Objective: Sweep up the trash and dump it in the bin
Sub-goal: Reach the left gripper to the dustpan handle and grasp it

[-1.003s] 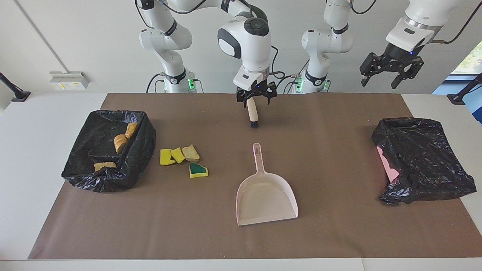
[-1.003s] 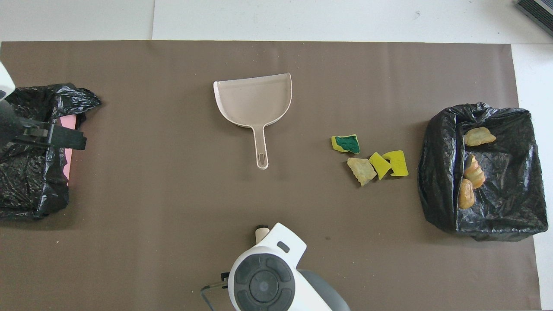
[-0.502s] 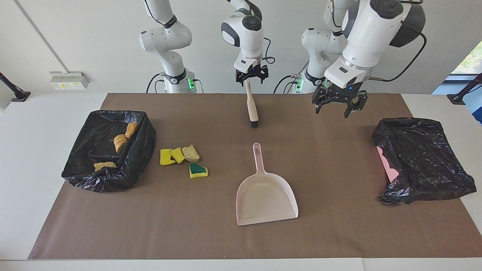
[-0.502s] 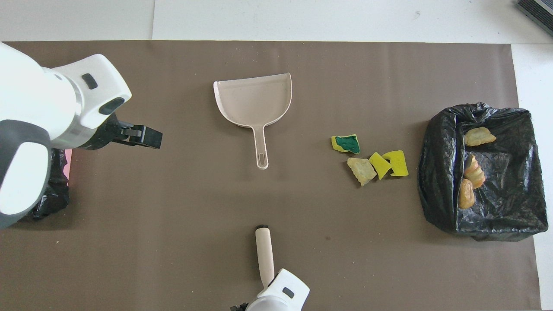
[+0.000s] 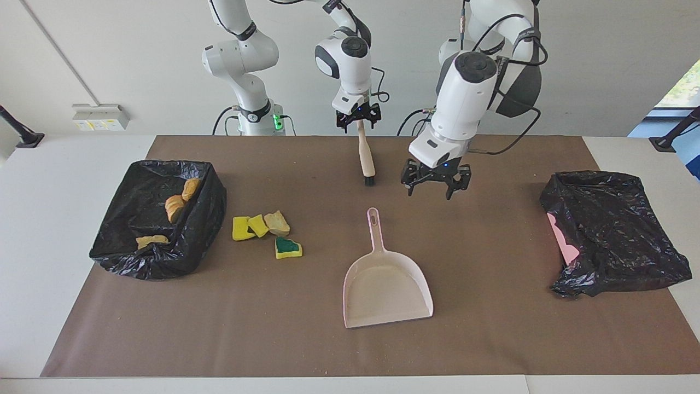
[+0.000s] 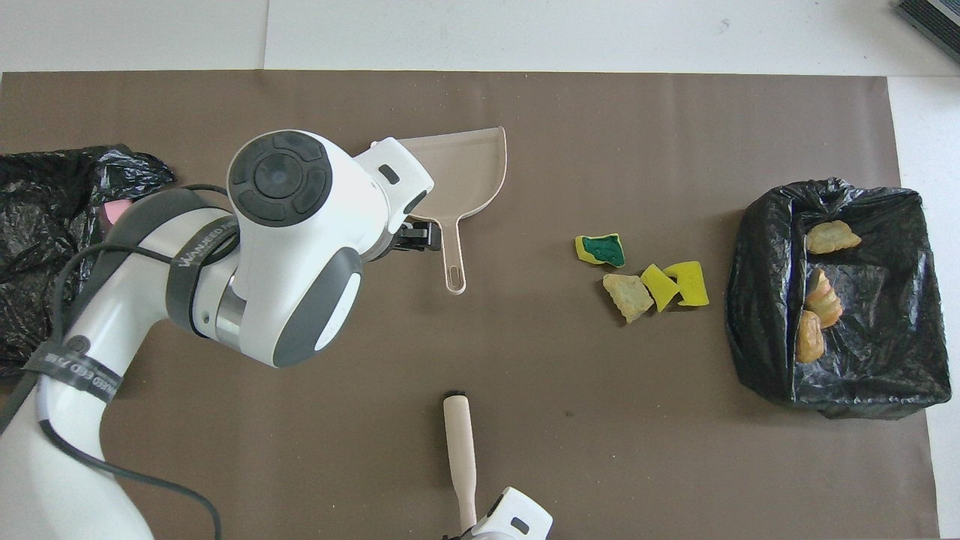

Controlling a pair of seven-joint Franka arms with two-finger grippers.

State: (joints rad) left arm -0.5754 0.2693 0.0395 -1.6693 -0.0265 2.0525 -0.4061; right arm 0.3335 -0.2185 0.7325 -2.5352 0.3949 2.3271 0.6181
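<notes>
So, calling 12 o'clock straight away from the robots, this looks like the tool-pickup step and no sweeping has started. Three pastries (image 5: pixel 175 207) already sit in the bin (image 5: pixel 202 219), way out at 3 o'clock. The trash left to do is two yellow sponges (image 5: pixel 249 226), a bread chunk (image 5: pixel 276 222) and a green-topped sponge (image 5: pixel 287 248), bunched on the mat (image 5: pixel 492 339) just on the bin's 9 o'clock side. The dustpan (image 5: pixel 385 290) lies flat and empty mid-table with its handle pointing to 6 o'clock. The brush (image 5: pixel 365 158) lies at 6 o'clock from it, bristles toward the pan. The left tool (image 5: pixel 432 189) hangs wide open with nothing in it, over bare mat just off the pan handle on its 9 o'clock side. The right tool (image 5: pixel 358 125) is over the butt end of the brush handle, also spread and not gripping, as far as I can tell. Next, I'd guess the left one has to slide over that thin handle, drop and pinch it, while the right closes on the brush. Then both head to 3 o'clock, with the pan lip flat by the pieces. A crumpled bag (image 5: pixel 612 230) at 9 o'clock isn't involved yet.
</notes>
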